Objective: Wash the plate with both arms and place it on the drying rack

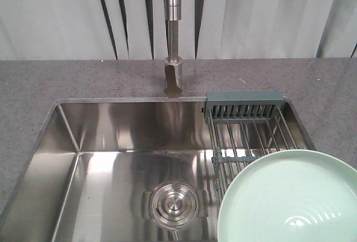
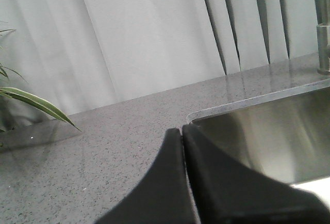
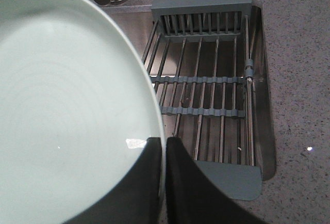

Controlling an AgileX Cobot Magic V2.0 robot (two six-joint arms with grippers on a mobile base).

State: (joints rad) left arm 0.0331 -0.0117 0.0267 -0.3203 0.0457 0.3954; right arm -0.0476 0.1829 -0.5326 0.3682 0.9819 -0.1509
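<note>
Right gripper (image 3: 165,146) clamped on the rim of the plate (image 3: 67,105), held over the sink (image 1: 111,136), with the rack (image 3: 206,110) just right of the fingers (image 3: 196,193). Left gripper (image 2: 182,133) pressed together, empty, near the sink's left rim. We judge the step as carrying. Next, we would swing the plate rightward and lower it level onto the wires.

Grey speckled countertop (image 1: 67,80) carries an inset steel sink (image 1: 111,136), a tap (image 1: 173,77) behind it, and a drying rack (image 1: 244,102) spanning the sink's right end.

Pale curtains (image 1: 56,13) back a grey, perhaps stone, counter (image 1: 56,80) with steel sink (image 1: 111,158).
</note>
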